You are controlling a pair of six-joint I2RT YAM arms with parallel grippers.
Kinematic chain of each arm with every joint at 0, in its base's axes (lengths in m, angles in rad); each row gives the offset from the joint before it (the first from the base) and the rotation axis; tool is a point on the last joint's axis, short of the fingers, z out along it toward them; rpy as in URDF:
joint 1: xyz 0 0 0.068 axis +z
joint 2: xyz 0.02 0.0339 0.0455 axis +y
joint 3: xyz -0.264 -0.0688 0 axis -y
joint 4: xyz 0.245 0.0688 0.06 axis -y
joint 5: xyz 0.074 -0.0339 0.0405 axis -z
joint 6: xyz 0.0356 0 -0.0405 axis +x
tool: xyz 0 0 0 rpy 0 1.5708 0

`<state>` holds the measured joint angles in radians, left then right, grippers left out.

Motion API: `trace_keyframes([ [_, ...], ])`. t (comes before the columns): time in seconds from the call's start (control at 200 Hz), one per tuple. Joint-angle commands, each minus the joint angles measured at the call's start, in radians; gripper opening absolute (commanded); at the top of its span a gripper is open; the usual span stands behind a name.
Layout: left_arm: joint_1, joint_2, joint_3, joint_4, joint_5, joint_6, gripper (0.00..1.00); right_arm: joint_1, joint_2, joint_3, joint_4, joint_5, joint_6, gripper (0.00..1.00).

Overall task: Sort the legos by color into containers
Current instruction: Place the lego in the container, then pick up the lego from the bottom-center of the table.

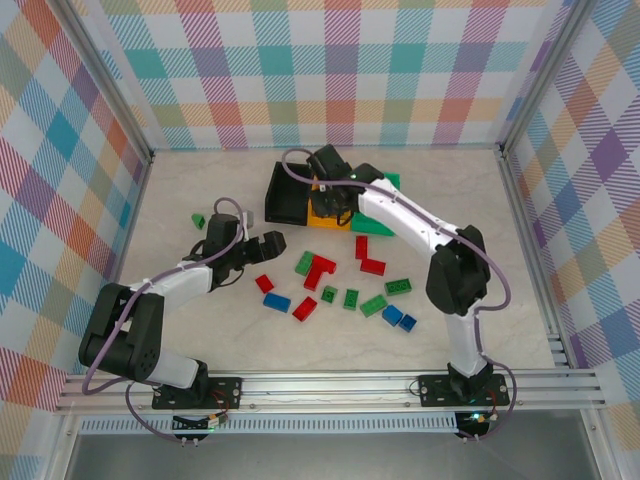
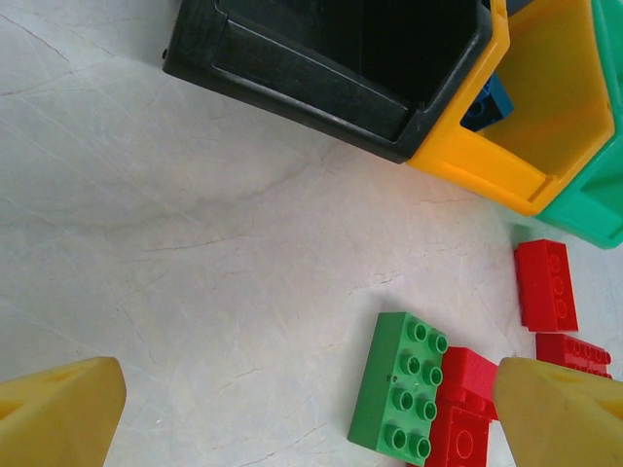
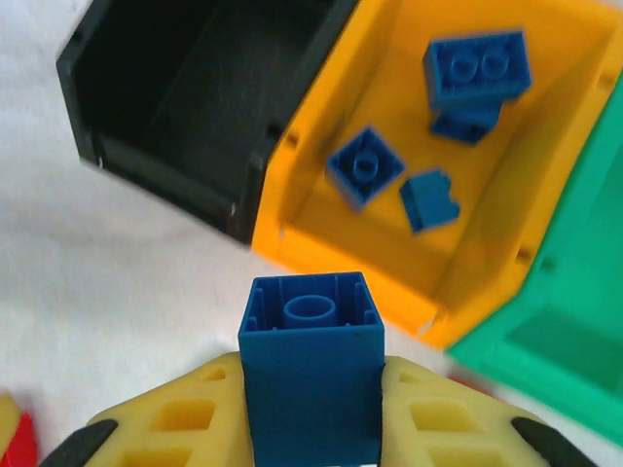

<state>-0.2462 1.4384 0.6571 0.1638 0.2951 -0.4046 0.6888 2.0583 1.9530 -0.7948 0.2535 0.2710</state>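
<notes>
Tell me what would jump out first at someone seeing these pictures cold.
The right gripper pinches a blue brick by the orange bin, which holds other blue bricks. Red, green and blue bricks lie scattered on the table near the open left gripper.

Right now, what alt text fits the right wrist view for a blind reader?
The right claw grips a blue brick by the orange bin, which holds several blue bricks; a black bin and green bin flank it.
</notes>
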Motion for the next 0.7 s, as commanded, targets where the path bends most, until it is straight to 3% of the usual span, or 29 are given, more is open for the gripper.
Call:
trace_keyframes([
  [0.0,0.019,-0.017,-0.017,0.026,0.002,-0.018,0.97,-0.025,0.1,0.088,-0.05,0.014,-0.032,0.36],
  [0.055,0.021,-0.019,-0.017,0.029,0.005,-0.019,0.97,-0.022,0.116,0.122,-0.061,-0.015,-0.029,0.48],
  [0.11,0.023,-0.019,-0.019,0.029,0.002,-0.019,0.97,-0.013,0.114,0.113,-0.052,-0.022,-0.023,0.53],
  [0.24,0.027,-0.018,-0.02,0.029,0.007,-0.023,0.97,0.011,0.071,0.007,-0.015,0.002,-0.016,0.55],
  [0.485,0.031,-0.03,-0.024,0.034,0.016,-0.034,0.97,0.103,-0.089,-0.274,0.078,-0.109,-0.026,0.56],
  [0.695,0.038,-0.043,-0.037,0.04,0.0,-0.047,0.97,0.22,-0.09,-0.331,0.084,-0.189,-0.011,0.58],
])
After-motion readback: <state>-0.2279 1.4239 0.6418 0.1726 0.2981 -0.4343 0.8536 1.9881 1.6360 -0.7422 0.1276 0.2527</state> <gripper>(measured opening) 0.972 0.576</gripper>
